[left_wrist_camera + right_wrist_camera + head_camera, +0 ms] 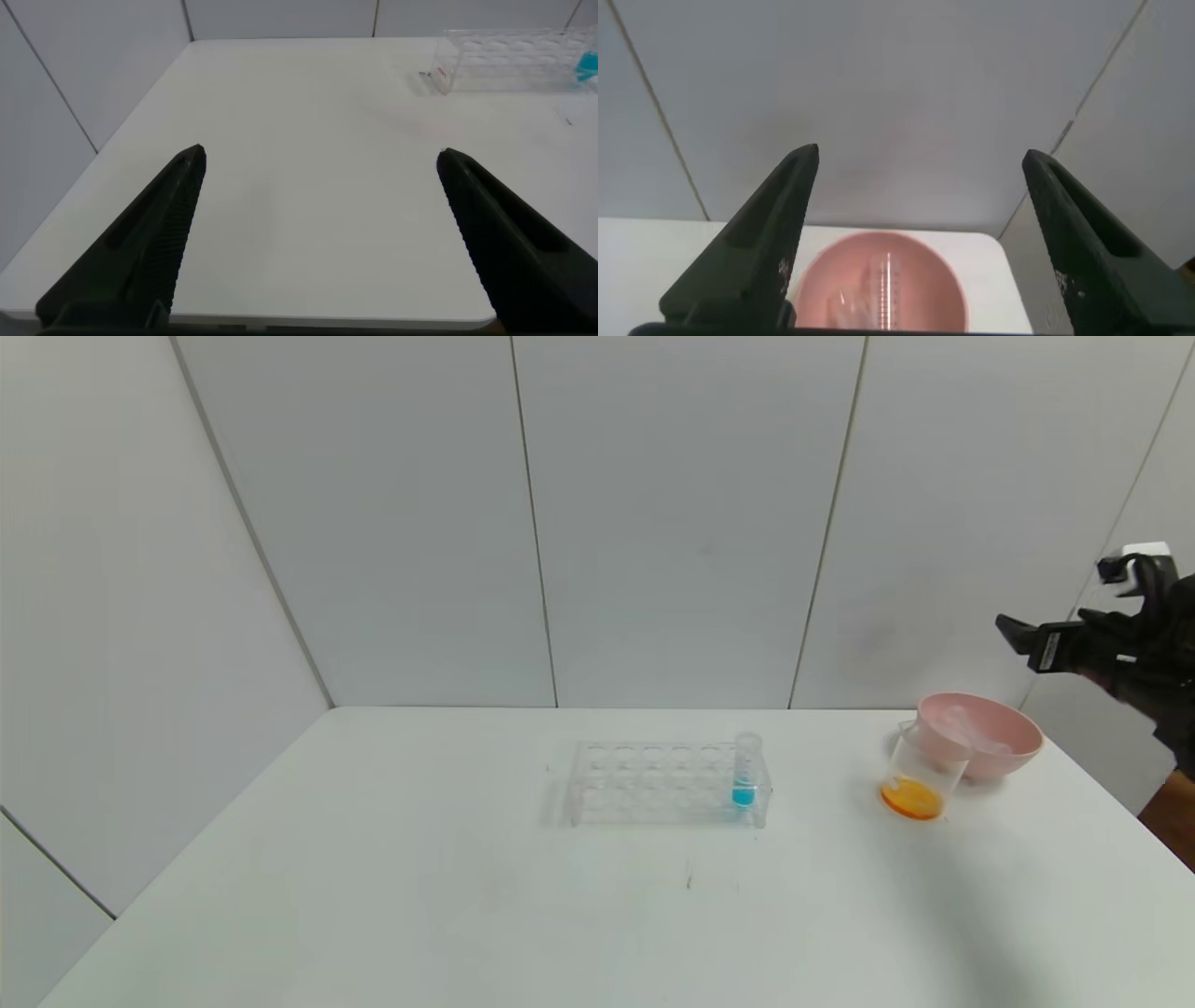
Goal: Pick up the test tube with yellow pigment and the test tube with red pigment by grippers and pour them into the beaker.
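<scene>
The beaker point(922, 767) stands on the white table against the pink bowl point(1013, 747) and holds orange liquid point(910, 798) at its bottom. Clear tubes point(882, 291) lie inside the pink bowl point(938, 280); they show no yellow or red pigment, so I cannot tell which is which. My right gripper point(1022, 637) hangs above and just right of the bowl, and in the right wrist view it point(922, 151) is open and empty. In the left wrist view my left gripper point(320, 151) is open over bare table near the front left edge.
A clear rack point(653, 782) sits mid-table with one tube of blue liquid point(744, 779) at its right end; the rack point(509, 61) shows far off in the left wrist view. The table's right edge runs close to the right of the bowl. Grey wall panels close the back.
</scene>
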`<move>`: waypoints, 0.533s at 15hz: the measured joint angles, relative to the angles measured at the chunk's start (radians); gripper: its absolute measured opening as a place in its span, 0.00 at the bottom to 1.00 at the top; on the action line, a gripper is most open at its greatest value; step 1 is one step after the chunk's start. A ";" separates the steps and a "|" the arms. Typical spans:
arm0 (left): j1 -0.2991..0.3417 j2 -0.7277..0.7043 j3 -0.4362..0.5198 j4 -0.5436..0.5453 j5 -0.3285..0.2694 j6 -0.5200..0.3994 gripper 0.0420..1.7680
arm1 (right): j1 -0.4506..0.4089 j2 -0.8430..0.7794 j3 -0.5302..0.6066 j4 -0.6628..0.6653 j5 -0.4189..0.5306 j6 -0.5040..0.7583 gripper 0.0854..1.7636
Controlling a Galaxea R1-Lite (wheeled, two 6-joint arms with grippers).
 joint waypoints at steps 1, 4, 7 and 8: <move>0.000 0.000 0.000 0.000 0.000 0.000 1.00 | -0.002 -0.073 0.016 0.013 0.001 0.000 0.89; 0.000 0.000 0.000 0.000 0.000 0.000 1.00 | -0.002 -0.341 0.100 0.097 0.003 0.002 0.91; 0.000 0.000 0.000 0.000 0.000 0.000 1.00 | -0.002 -0.665 0.226 0.244 0.004 0.034 0.93; 0.000 0.000 0.000 0.000 0.000 0.000 1.00 | -0.001 -0.782 0.273 0.300 0.003 0.054 0.94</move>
